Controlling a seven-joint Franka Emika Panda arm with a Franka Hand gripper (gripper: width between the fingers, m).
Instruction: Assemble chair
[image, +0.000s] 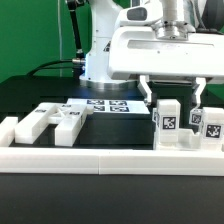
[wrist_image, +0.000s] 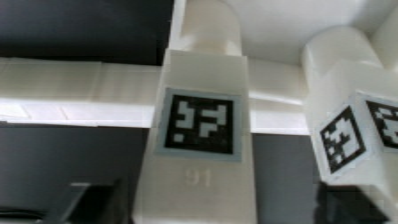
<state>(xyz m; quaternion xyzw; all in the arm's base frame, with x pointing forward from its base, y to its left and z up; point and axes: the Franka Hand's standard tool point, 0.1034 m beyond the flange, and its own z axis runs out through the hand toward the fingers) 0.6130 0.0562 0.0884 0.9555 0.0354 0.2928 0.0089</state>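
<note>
Several white blocky chair pieces with black-and-white tags stand upright at the exterior view's right. My gripper (image: 173, 100) hangs over them, its fingers (image: 147, 93) straddling the nearest tagged piece (image: 168, 120). In the wrist view that piece (wrist_image: 199, 120) fills the middle. The dark fingertips (wrist_image: 89, 200) stand off from its sides with a gap on each side, so the gripper (wrist_image: 214, 205) is open around it without gripping. A second tagged piece (wrist_image: 347, 130) stands close beside it. More chair parts (image: 60, 122) lie flat at the exterior view's left.
The marker board (image: 108, 104) lies on the black table in front of the robot's base (image: 100, 60). A low white border rail (image: 100, 155) runs along the front edge. Further tagged pieces (image: 212, 128) crowd the right side next to the gripper.
</note>
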